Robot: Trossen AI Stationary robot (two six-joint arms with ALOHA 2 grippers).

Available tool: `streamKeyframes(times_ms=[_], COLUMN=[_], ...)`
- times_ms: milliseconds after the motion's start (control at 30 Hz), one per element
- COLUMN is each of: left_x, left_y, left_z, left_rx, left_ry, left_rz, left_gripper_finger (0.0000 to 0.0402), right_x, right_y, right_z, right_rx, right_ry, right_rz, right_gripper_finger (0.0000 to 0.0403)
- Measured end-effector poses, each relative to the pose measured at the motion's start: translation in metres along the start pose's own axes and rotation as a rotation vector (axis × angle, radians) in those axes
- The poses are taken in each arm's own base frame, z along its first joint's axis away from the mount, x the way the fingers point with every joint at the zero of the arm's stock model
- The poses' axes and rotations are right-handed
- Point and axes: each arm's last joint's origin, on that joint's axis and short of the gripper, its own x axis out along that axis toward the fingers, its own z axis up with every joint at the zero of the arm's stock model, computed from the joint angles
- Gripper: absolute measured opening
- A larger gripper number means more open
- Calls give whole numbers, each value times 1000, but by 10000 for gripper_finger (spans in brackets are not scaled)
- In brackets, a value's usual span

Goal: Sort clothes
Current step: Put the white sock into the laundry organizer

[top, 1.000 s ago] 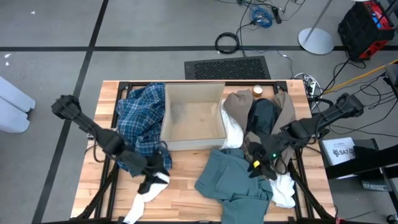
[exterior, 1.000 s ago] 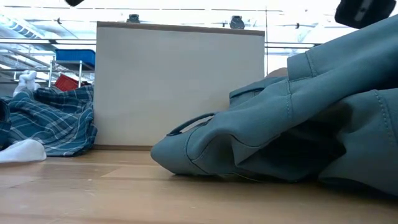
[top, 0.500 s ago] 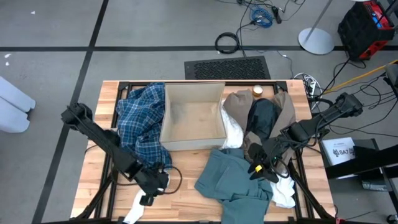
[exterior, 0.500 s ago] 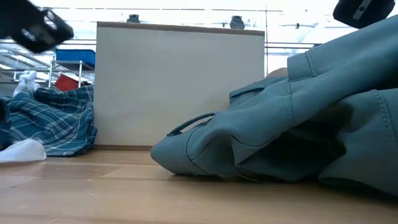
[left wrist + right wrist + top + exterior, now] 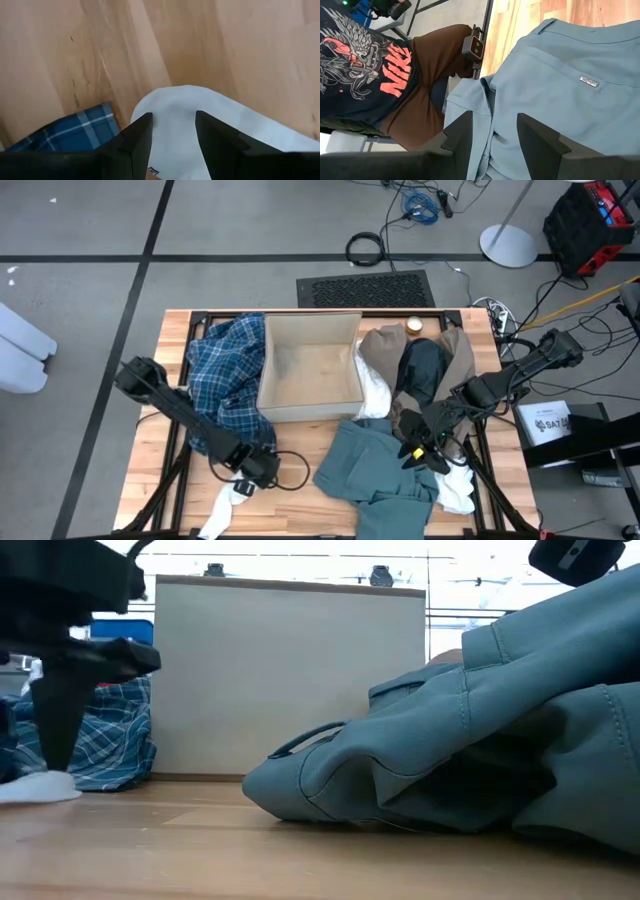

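Observation:
A white piece (image 5: 222,508) lies flat on the table near its front left edge. My left gripper (image 5: 172,125) is open and points down over that piece's far end (image 5: 175,107), one finger on either side; the low view shows its fingers (image 5: 52,745) coming down just above the white cloth (image 5: 35,783). A blue-white plaid shirt (image 5: 225,375) lies heaped left of the cardboard box (image 5: 310,370). A teal-green piece (image 5: 375,465) lies in front of the box. My right gripper (image 5: 492,127) hangs open above the teal piece's right side (image 5: 560,60). My left gripper's open fingers straddle the white piece's rounded end (image 5: 172,100) from above, pointing down. I cannot tell whether the fingertips touch the cloth. The piece lies flat on the table.
Right of the box are heaped a taupe-brown piece (image 5: 385,350), a dark piece (image 5: 420,370) and white pieces (image 5: 455,485). A person in a black printed shirt (image 5: 365,55) sits at the table's edge beyond the teal piece. Bare wood (image 5: 295,500) shows between the white and teal pieces.
My left gripper has come down from above the plaid shirt's near edge toward the white piece and has tipped to point more steeply down. It stays open. The clothes have not moved.

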Motion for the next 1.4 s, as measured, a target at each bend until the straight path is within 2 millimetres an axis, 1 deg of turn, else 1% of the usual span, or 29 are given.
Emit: streamKeyframes(times_ms=[200,300,367,433,600,633,733,900,1133,1300,1400], left_x=[10,10,10,10,9,8,0,-32,-91,-147,-185], left_y=[2,2,2,3,3,3,2,2,5,6,10], left_z=[0,0,0,0,0,0,4,17,37,55,62], left_rx=[21,39,46,43,38,35,13,5,-19,-22,3], left_ry=[48,49,45,42,39,38,20,-87,-333,-634,-814], left_rz=[-60,-57,-37,-21,-24,-32,-40,-47,-51,-57,-6], left_gripper_finger=[160,150,133,109,19,12,13,5,4,3,3], right_x=[0,0,0,0,0,0,0,0,0,0,0], right_y=[0,0,0,0,-1,-1,-1,-1,-1,-1,-1], right_z=[0,0,0,0,0,0,0,0,1,1,1], right_rx=[-3,-17,-26,-30,-29,-29,-30,-30,-49,-48,-46], right_ry=[0,0,0,-1,-13,-13,-13,-13,-30,-31,-30], right_rz=[0,0,0,-1,-19,-20,-20,-20,-45,-47,-46], right_gripper_finger=[141,141,141,141,141,141,141,141,141,141,141])
